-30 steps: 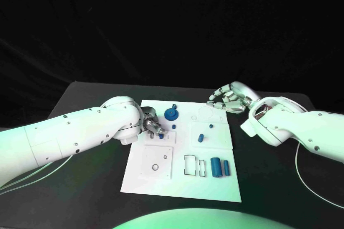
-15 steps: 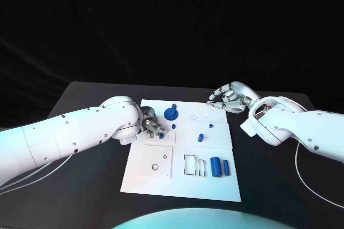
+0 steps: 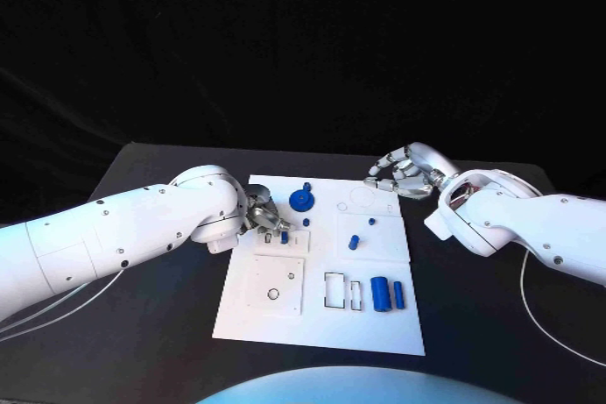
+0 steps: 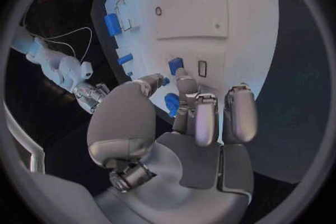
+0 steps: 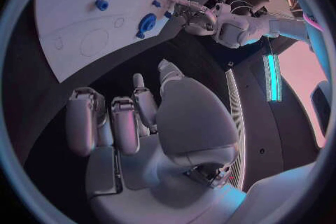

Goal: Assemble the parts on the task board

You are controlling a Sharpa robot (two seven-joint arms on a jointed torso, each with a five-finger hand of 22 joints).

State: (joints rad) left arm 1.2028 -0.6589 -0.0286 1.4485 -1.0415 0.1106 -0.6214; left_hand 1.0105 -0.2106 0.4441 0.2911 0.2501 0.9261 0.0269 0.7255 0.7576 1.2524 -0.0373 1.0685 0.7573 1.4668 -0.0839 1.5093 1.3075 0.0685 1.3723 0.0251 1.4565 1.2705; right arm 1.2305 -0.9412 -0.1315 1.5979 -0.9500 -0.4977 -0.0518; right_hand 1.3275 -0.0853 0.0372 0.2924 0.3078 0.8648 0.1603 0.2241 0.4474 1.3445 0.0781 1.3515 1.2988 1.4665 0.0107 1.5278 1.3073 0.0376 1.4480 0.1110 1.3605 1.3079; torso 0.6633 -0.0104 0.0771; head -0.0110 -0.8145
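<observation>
The left hand point(image 3: 263, 217) hovers over the task board point(image 3: 379, 329), near the board's left edge, at about ten o'clock from its middle. Its fingertips point(image 4: 183, 74) are above a small blue block point(image 3: 285, 237) that stands in a slot there. In the left wrist view the thumb and one finger reach toward this block, but they do not pinch it, and I cannot tell if they press on it.

The right hand point(image 3: 405, 172) hangs above the table point(image 3: 151, 172) just past the far right corner of the board, at about one o'clock. Its fingers are curled inward and there is nothing between them.

At twelve o'clock from the left hand's block, a blue round gear point(image 3: 300, 200) stands with a short stem pointing up. A small blue peg point(image 3: 373, 220) stands upright right of it, and a short blue pin point(image 3: 354, 242) lies near the board's middle, its long axis running almost from near to far. At about five o'clock of the board, two blue cylinders point(image 3: 380, 294) lie side by side, the thicker one on the left, both with the long axis from near to far. Beside them are two rectangular outlines point(image 3: 334, 291).

The table is black and matt, and behind it the room is dark.
</observation>
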